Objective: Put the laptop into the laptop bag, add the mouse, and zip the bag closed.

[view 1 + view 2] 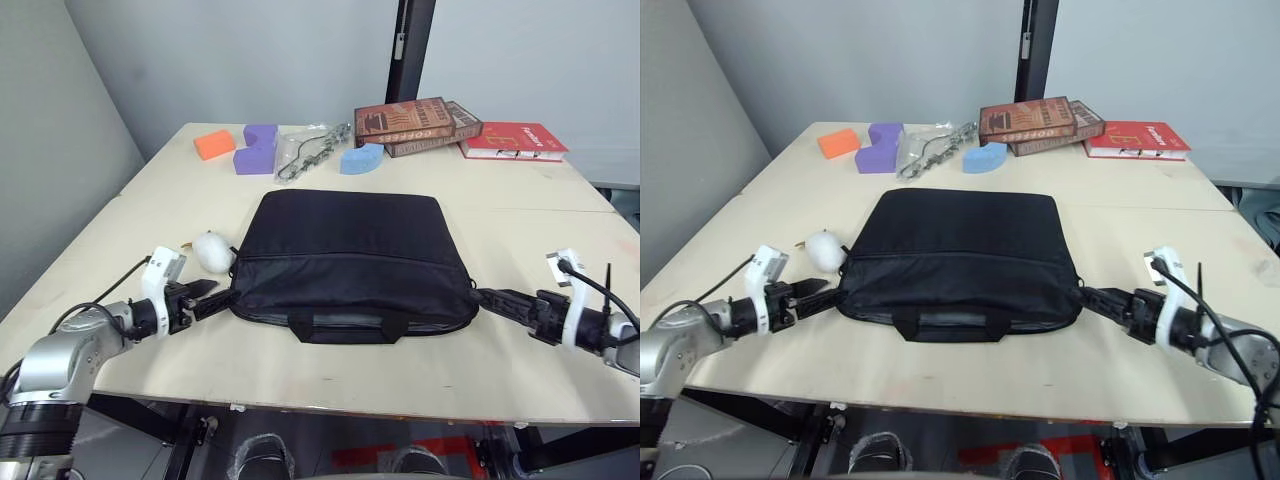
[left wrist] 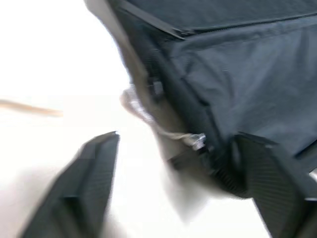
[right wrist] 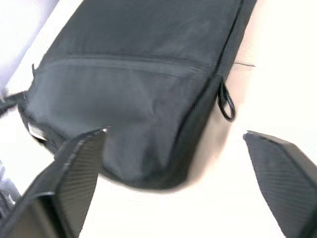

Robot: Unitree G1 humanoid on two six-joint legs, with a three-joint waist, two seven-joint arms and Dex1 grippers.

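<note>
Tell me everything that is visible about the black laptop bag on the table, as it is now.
The laptop bag is a flat black fabric rectangle lying on the light wooden table, handles toward the robot. A seam runs across its top face, and a metal ring hangs at one near corner. Its front edge gapes slightly, showing something silvery inside. The left gripper is open around its near left corner; the open right gripper reaches its near right corner. The white mouse lies just beside its left edge.
</note>
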